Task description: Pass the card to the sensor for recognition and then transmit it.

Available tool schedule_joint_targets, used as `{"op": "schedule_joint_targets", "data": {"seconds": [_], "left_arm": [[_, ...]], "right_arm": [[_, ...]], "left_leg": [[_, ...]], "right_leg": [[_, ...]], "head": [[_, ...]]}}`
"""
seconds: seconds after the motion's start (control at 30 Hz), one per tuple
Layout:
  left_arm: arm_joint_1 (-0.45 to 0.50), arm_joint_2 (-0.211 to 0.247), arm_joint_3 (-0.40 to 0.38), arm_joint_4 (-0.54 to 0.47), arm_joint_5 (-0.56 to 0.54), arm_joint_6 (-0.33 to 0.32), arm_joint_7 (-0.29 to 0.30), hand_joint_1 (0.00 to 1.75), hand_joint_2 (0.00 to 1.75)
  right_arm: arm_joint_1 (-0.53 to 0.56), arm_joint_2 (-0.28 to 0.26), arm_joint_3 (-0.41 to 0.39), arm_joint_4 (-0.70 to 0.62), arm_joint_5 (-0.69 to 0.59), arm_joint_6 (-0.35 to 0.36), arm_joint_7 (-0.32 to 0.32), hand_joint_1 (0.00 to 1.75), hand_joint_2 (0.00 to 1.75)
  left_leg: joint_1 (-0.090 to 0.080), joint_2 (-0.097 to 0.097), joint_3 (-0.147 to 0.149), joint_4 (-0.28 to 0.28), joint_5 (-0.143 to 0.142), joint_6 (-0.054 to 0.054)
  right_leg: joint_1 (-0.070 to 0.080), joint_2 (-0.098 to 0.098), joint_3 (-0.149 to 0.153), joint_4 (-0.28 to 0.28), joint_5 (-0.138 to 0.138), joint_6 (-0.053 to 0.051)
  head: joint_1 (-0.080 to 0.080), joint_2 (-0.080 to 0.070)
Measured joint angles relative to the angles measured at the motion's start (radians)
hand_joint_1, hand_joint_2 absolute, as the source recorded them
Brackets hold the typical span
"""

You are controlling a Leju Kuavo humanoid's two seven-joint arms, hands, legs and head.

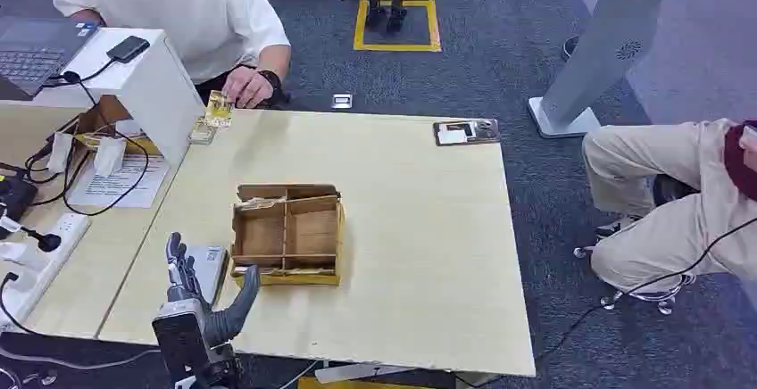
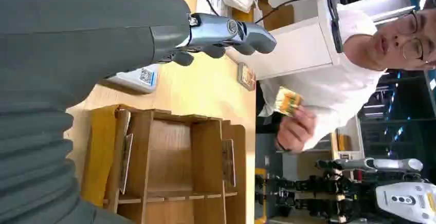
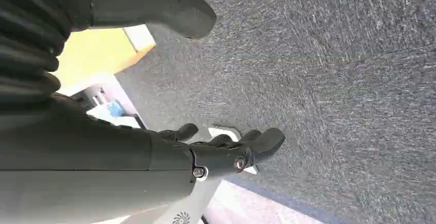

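1. Floor (image 1: 500, 77): dark grey carpet, paler and pinkish at the far right.
2. Desk (image 1: 420, 255): pale wood top, with a second pale surface (image 1: 18, 135) adjoining it at the far left.
3. White stand (image 1: 152, 81) on that left side, carrying a laptop (image 1: 31, 50).
4. Yellow-bordered square (image 1: 397, 25) marked on the carpet beyond the desk.
5. Grey-white slanted pillar (image 1: 607, 41) on a flat base, far right.
6. White power strip (image 1: 40, 255) with cables at the desk's left edge.
7. Light: even, indoor.

Laptop (image 1: 31, 50); power strip (image 1: 40, 260); seated person (image 1: 678, 202).
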Motion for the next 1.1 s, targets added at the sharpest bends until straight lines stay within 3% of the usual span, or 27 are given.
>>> {"op": "schedule_joint_targets", "data": {"seconds": [0.23, 0.37, 0.6, 0.73, 0.83, 0.9, 1.1], "left_arm": [[0.000, 0.000, -0.001, 0.000, 0.000, 0.002, 0.000, 0.00, 1.75], [-0.001, 0.002, -0.001, 0.004, -0.013, -0.004, 0.030, 0.00, 1.75], [-0.017, 0.003, -0.002, 0.038, -0.121, 0.058, 0.082, 0.00, 1.75], [-0.045, 0.004, 0.014, 0.087, -0.229, 0.103, 0.038, 0.00, 1.75], [-0.077, -0.011, 0.097, 0.108, -0.443, 0.109, -0.030, 0.00, 1.75], [-0.118, -0.015, 0.180, 0.114, -0.546, 0.109, -0.038, 0.00, 1.75], [-0.247, -0.020, 0.363, 0.127, -0.705, 0.113, -0.048, 0.00, 1.75]], "right_arm": [[0.000, 0.000, 0.000, 0.000, -0.002, 0.000, -0.002, 0.00, 1.75], [0.000, 0.000, 0.000, 0.000, -0.006, 0.000, -0.016, 0.00, 1.75], [-0.001, 0.000, 0.000, 0.000, 0.007, 0.000, -0.018, 0.00, 1.75], [-0.007, 0.000, 0.005, 0.000, 0.037, 0.000, -0.013, 0.00, 1.75], [-0.018, 0.002, 0.028, 0.000, 0.061, 0.000, 0.000, 0.00, 1.75], [-0.026, 0.006, 0.045, 0.000, 0.079, 0.000, 0.006, 0.00, 1.75], [-0.044, 0.020, 0.075, -0.001, 0.132, 0.000, 0.017, 0.00, 1.75]], "left_leg": [[0.000, 0.000, 0.000, 0.000, 0.000, 0.000], [0.000, 0.000, 0.000, 0.000, 0.000, 0.000], [0.000, 0.000, 0.000, 0.000, 0.000, 0.000], [0.000, 0.000, 0.000, 0.000, 0.000, 0.000], [0.000, 0.000, 0.001, 0.000, 0.000, 0.000], [0.000, 0.000, 0.001, 0.000, 0.001, 0.000], [0.001, 0.000, 0.001, 0.000, 0.002, -0.001]], "right_leg": [[0.000, 0.000, 0.000, 0.000, 0.000, 0.000], [0.000, 0.000, 0.000, 0.000, 0.000, 0.000], [0.000, 0.000, 0.000, 0.000, 0.000, 0.000], [0.000, 0.000, 0.000, 0.000, 0.000, 0.000], [0.000, 0.000, 0.000, 0.000, 0.000, 0.000], [0.000, 0.001, 0.000, 0.000, 0.001, 0.000], [0.001, 0.000, 0.000, 0.000, 0.001, -0.001]], "head": [[0.000, 0.000], [0.000, 0.000], [0.000, 0.000], [0.000, 0.000], [0.000, 0.000], [0.000, 0.000], [0.000, 0.000]]}}
